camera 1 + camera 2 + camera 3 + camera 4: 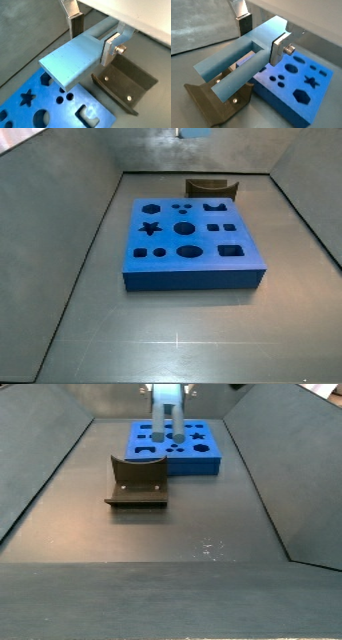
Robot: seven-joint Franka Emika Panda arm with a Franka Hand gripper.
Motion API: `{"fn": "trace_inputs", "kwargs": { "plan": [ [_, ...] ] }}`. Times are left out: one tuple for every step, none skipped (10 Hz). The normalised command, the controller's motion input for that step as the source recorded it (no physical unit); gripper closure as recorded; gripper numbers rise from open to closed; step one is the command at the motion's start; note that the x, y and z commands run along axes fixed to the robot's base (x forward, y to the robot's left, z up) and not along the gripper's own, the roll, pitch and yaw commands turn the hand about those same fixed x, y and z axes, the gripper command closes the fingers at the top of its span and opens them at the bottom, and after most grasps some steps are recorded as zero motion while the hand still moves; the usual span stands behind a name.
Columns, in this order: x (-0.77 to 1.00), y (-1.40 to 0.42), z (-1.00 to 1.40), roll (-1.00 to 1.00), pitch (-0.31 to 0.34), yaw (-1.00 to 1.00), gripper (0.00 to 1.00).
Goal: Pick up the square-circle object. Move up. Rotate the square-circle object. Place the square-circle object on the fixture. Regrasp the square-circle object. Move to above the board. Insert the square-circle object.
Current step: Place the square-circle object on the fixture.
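The two-finger silver gripper (92, 36) is clamping the grey-blue two-pronged piece (72, 60), its plates pressing both sides. It is hanging above the dark notched fixture (138, 481) and the flat bright-blue board (191, 241).

Hand (92, 36) raised high above the floor, fingers (111, 49) closed — flat silver plates clamped on a two-pronged piece

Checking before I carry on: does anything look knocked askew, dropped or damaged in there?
Nothing stands out. The gripper holds the two-pronged piece clear above the floor, the board lies flat and square, and the fixture stands upright beside it. No visible damage.
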Motion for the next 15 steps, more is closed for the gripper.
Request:
{"fn": "trace_inputs", "kwargs": {
  "plan": [
    [0.94, 0.16, 0.01, -1.0, 0.037, -0.07, 1.0],
    [0.84, 0.1, -0.01, -1.0, 0.053, -0.08, 1.0],
    [0.74, 0.07, -0.02, -0.85, 0.06, -0.09, 1.0],
    [0.67, 0.06, -0.02, -0.68, 0.061, -0.08, 1.0],
    [0.59, 0.05, -0.02, -0.52, 0.059, -0.09, 1.0],
    [0.52, 0.05, -0.02, -0.35, 0.057, -0.09, 1.0],
    [0.41, 0.03, -0.01, -0.22, 0.052, -0.08, 1.0],
    [0.32, 0.04, -0.01, -0.19, 0.048, -0.07, 1.0],
    [0.26, 0.04, -0.01, -0.18, 0.048, -0.06, 1.0],
    [0.17, 0.13, -1.0, -1.0, 0.226, -0.02, 1.0],
    [0.14, 0.14, -1.0, -1.0, 0.231, -0.02, 1.0],
    [0.15, 0.14, -1.0, -1.0, 0.25, -0.1, 1.0],
    [0.16, 0.14, -1.0, -0.91, 0.258, -0.14, 1.0],
    [0.17, 0.14, -1.0, -0.69, 0.211, -0.18, 1.0],
    [0.18, 0.14, -1.0, -0.59, 0.183, -0.2, 1.0]
  ]
}}
